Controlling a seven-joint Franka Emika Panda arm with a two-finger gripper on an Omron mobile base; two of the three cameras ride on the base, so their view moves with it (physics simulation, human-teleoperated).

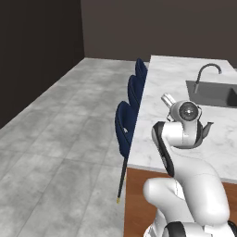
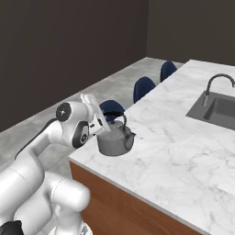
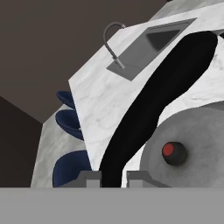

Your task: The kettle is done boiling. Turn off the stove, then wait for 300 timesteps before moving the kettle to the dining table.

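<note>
- Over the dining table (image 2: 183, 151), near its chair-side edge, the kettle (image 2: 114, 140) sits low; the right base view doesn't settle whether its base touches the marble or hangs just above it.
- Gripper (image 2: 106, 125) is clenched on the kettle's black arched handle (image 3: 148, 109); in the hand view the handle runs up from between the two finger tips, so the grip is on the arch, probably chosen to keep the body hanging level below the hand.
- Lid knob (image 3: 174, 153) shows just beside the handle in the hand view, which puts the hand above the lid and looking down along it.
- Spout (image 1: 207, 127) points away from the chairs, toward the sink side of the table.
- Sink (image 2: 219, 109) and faucet (image 2: 215, 82) lie well apart from the kettle, further along the table; no clash there.
- Blue chairs (image 2: 144, 87) line the table edge next to the kettle; the arm reaches in over the table's near end, so the drop spot is near the edge and short on reach.
- Judgement: carry is at its last step; what's left is to settle the kettle flat and release. Risk is a tip if the jaws let go while it's tilted.
</note>
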